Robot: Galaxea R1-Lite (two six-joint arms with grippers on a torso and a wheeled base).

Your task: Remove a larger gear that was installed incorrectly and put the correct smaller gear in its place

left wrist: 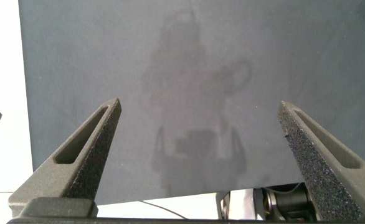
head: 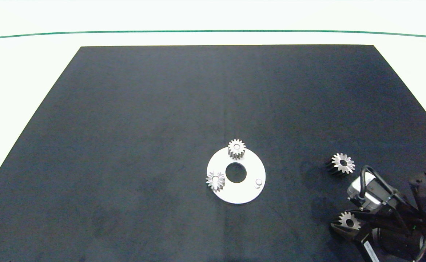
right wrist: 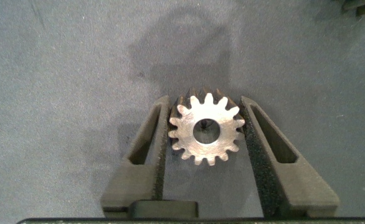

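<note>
The smaller gear [right wrist: 205,129] is held between the two pads of the right gripper [right wrist: 204,102], which is closed on its toothed rim from both sides. The gripper is placed near the mat's [head: 125,127] corner, at about 4 o'clock from the white plate [head: 220,193]. The larger gear [head: 342,163] is seen lying loose on the mat at about 3 o'clock from the plate, well apart from it and just beyond the right gripper. On the plate, one seated gear [head: 236,148] is found at 12 o'clock, another [head: 215,181] at 8 o'clock, and a bare peg [head: 259,182] at 4 o'clock.

The smaller gear is judged to be rigid, dense for its size and smooth-faced. Slipping or tilting is to be expected unless the pads press squarely on opposite teeth, as appears to be the case. The bore must be kept level to slide over the peg.

The pad contact and the gear's open centre hole are shown most closely by the right wrist view. The plate, the peg and the discarded gear are shown only by the head view. The left gripper [left wrist: 199,104] appears only in its own wrist view, where its fingers are spread wide over bare mat with nothing between them.
</note>
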